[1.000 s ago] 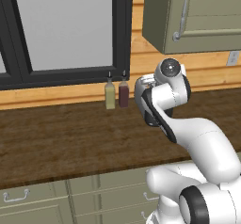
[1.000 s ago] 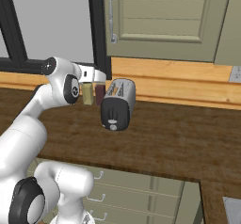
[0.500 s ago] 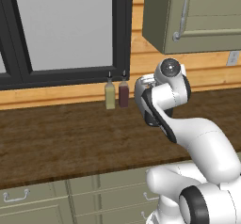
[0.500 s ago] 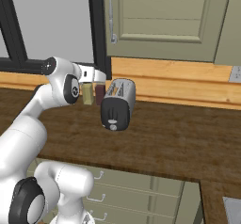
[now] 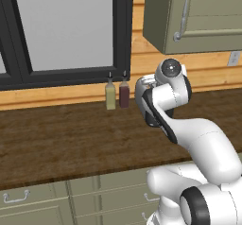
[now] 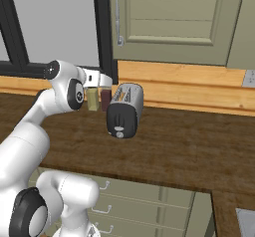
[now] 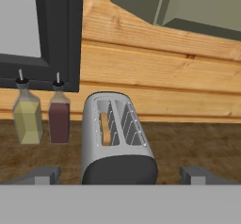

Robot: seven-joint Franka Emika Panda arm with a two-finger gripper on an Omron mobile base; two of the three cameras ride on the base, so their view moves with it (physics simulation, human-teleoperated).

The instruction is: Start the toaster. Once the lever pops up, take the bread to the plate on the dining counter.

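Observation:
The silvery-grey toaster stands on the dark wood worktop by the wooden wall, its dark end face turned toward the room. Seen from the hand, the toaster has two slots on top, and the tan bread sits low in the left one. My gripper is open, its two tips spread wide on either side of the toaster's near end, a little short of it. From the right base camera the gripper hovers just left of and above the toaster. The plate and the dining counter are out of view.
A yellow-green bottle and a dark red bottle stand left of the toaster under the black window frame. An olive wall cabinet hangs above. Olive drawers run below the worktop.

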